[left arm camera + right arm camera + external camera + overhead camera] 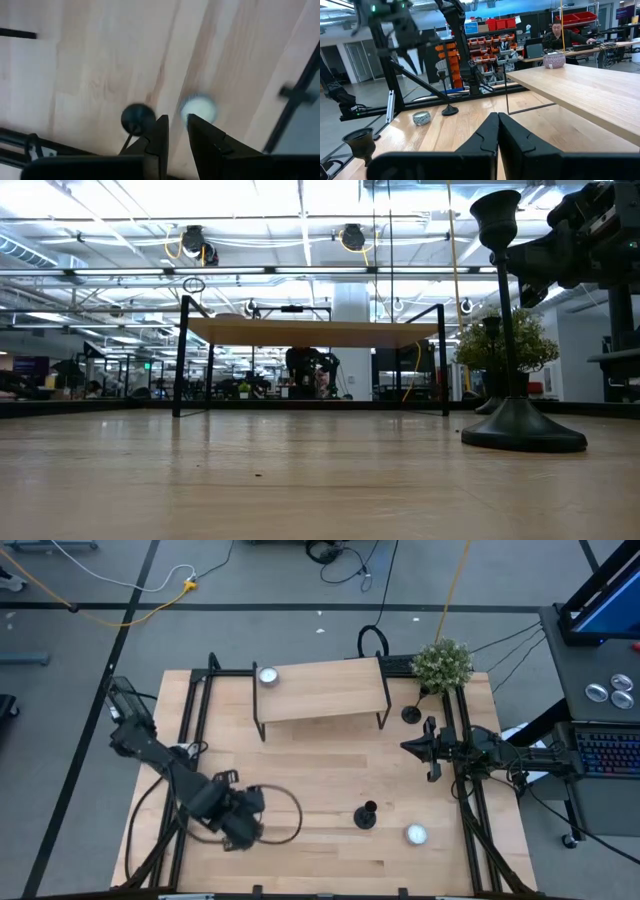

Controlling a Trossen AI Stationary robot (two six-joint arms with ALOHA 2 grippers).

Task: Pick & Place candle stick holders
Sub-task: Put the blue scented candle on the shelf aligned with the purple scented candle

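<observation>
One black candlestick holder (366, 816) stands on its round base near the table's front; it also shows in the low view (515, 330) and the right wrist view. A second holder (411, 714) stands by the plant. A third holder (360, 140) stands at the table's left, under my left arm. My left gripper (258, 808) is open and empty above the front left of the table, left of the first holder. My right gripper (405, 747) is shut and empty above the table's right side, its fingers level and pointing left.
A wooden riser shelf (320, 690) on black legs stands at the back, with a tealight (267, 675) on its left end. Another tealight (416, 834) lies at the front right. A potted plant (441, 662) stands at the back right. Black rails run along both sides.
</observation>
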